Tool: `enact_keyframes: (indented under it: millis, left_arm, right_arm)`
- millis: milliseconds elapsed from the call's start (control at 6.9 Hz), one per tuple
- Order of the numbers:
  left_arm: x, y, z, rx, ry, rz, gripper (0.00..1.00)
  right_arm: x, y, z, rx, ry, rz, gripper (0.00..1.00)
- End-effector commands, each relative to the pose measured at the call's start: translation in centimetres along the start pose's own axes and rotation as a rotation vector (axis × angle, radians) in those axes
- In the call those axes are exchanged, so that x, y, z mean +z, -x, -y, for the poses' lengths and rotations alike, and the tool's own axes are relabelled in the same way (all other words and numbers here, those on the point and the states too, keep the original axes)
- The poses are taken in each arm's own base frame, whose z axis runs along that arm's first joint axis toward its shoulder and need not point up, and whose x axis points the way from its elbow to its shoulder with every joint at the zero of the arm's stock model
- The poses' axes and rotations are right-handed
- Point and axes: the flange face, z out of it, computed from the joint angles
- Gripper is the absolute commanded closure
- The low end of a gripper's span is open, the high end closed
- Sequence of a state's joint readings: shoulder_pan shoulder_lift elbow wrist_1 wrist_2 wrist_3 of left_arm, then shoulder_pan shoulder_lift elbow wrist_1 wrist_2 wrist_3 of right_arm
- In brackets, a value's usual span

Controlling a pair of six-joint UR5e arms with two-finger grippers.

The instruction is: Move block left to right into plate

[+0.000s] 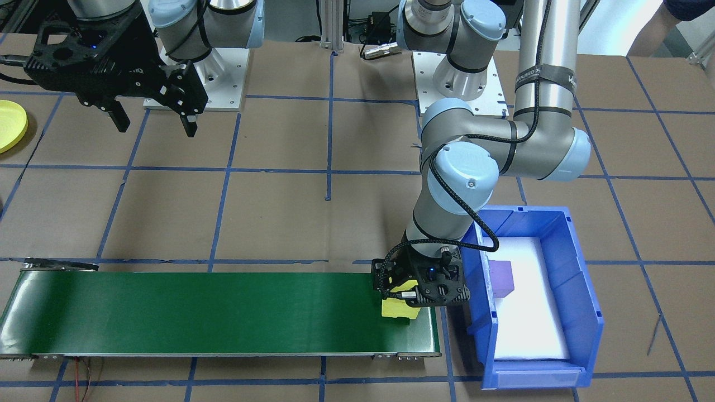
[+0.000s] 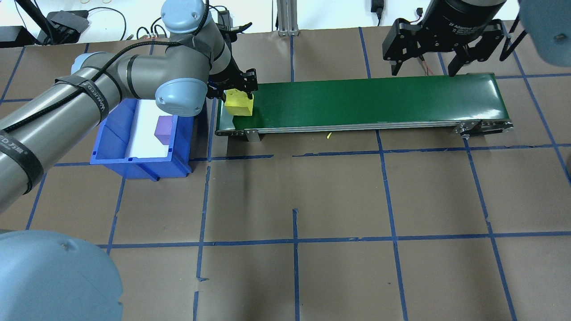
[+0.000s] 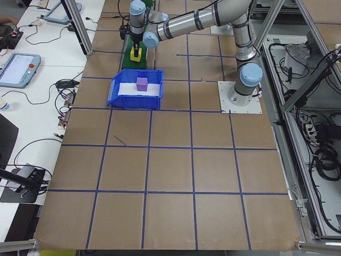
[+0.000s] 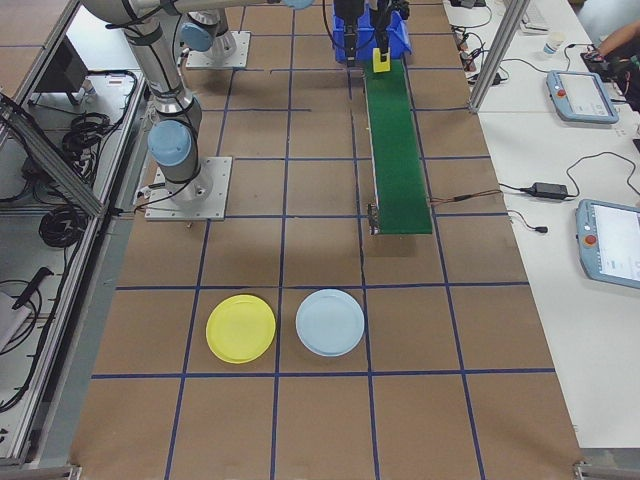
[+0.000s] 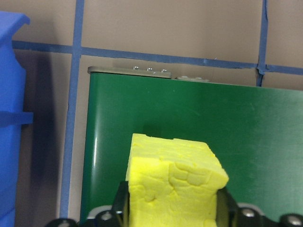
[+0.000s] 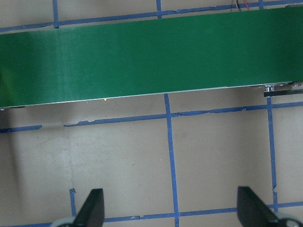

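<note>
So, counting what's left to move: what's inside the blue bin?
The blue bin holds one purple block on a white liner. The left arm covers the bin's far end in the overhead view; the left side view shows nothing more.

The green belt point(image 2: 370, 100) is left bare along almost its whole length; only its end beside the blue bin point(image 2: 113, 145) is taken by the yellow block point(image 2: 239, 104), which is gripped by the left hand point(image 2: 232, 91). The bin stands just beside that end and blocks passage there. The right hand point(image 1: 151, 120), with fingers spread, is held above bare surface point(image 2: 339, 196). The yellow plate point(image 4: 240, 328) and a pale blue plate point(image 4: 330, 322) lie side by side, well apart from the belt.
</note>
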State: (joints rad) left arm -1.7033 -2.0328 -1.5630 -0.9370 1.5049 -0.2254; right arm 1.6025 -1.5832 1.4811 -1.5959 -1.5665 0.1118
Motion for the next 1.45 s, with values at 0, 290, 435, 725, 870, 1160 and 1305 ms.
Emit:
enact_keyframes:
  millis: [0, 290, 435, 725, 870, 1160, 1305]
  left_arm:
    - [-2.0, -0.3, 0.5, 0.036, -0.041, -0.01, 0.0]
    - [-7.1, 0.4, -0.5, 0.043, -0.043, 0.002, 0.0]
    - [-7.6, 4.0, 0.3, 0.13, -0.005, 0.028, 0.01]
    - [-8.5, 11.5, 1.8, 0.311, 0.105, 0.048, 0.01]
    - [-8.1, 14.0, 1.4, 0.431, 0.159, 0.08, 0.0]
    - [-7.9, 18.4, 1.7, 0.725, 0.19, 0.064, 0.01]
    - [-6.9, 20.6, 1.2, 0.862, 0.23, 0.027, 0.01]
  right_arm:
    - [0.1, -0.1, 0.1, 0.004, -0.001, 0.003, 0.0]
    - [0.3, -0.1, 0.0, 0.004, 0.002, 0.003, 0.0]
    - [0.3, -0.1, 0.0, 0.003, 0.0, 0.003, 0.0]
    - [0.3, -0.3, 0.0, -0.013, 0.004, -0.007, 0.0]
    - [0.8, -0.3, -0.1, -0.013, 0.011, -0.008, 0.0]
    - [0.7, -0.3, -0.2, -0.013, 0.01, -0.007, 0.0]
    - [0.7, -0.3, -0.2, -0.013, 0.008, -0.007, 0.0]
